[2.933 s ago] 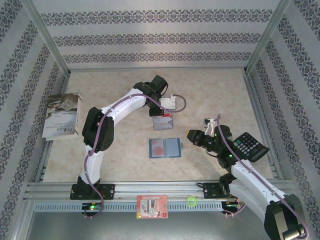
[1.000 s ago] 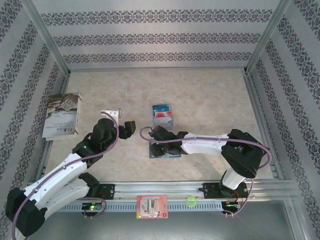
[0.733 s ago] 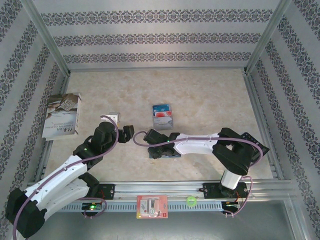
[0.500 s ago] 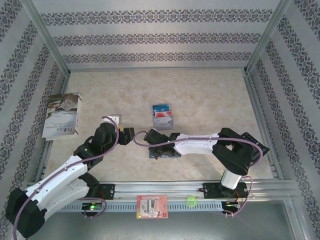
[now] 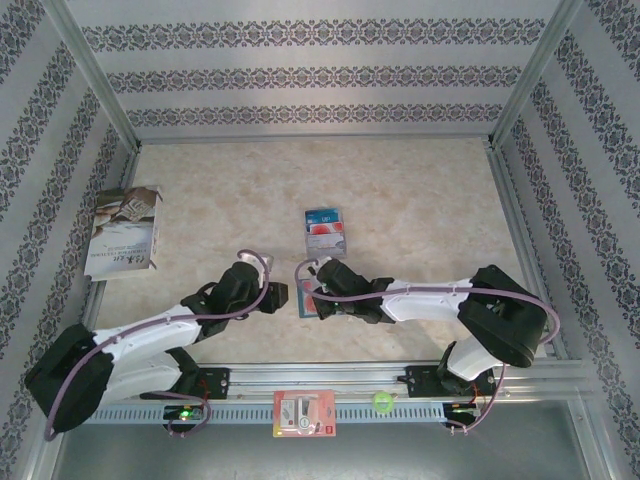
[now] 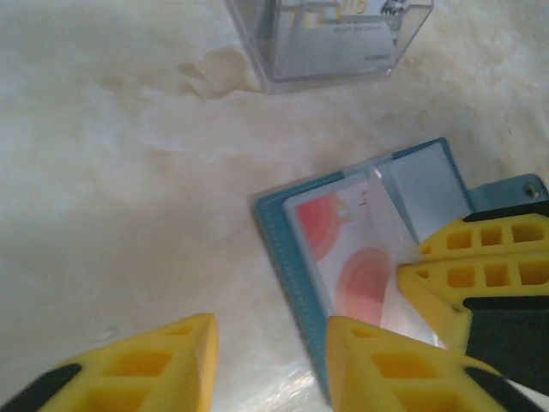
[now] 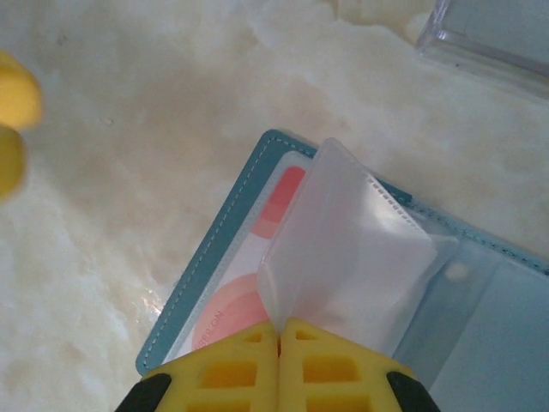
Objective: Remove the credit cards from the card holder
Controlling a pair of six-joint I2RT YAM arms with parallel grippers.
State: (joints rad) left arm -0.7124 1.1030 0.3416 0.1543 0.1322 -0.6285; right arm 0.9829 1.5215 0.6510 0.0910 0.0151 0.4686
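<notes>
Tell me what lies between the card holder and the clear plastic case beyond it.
Bare table from card holder to case, with a faint brown stain; the left wrist view shows it.

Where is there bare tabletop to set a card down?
Bare: between book and clear box, and behind the box to the back wall. Crowded: the card holder, where left gripper and right gripper meet.
</notes>
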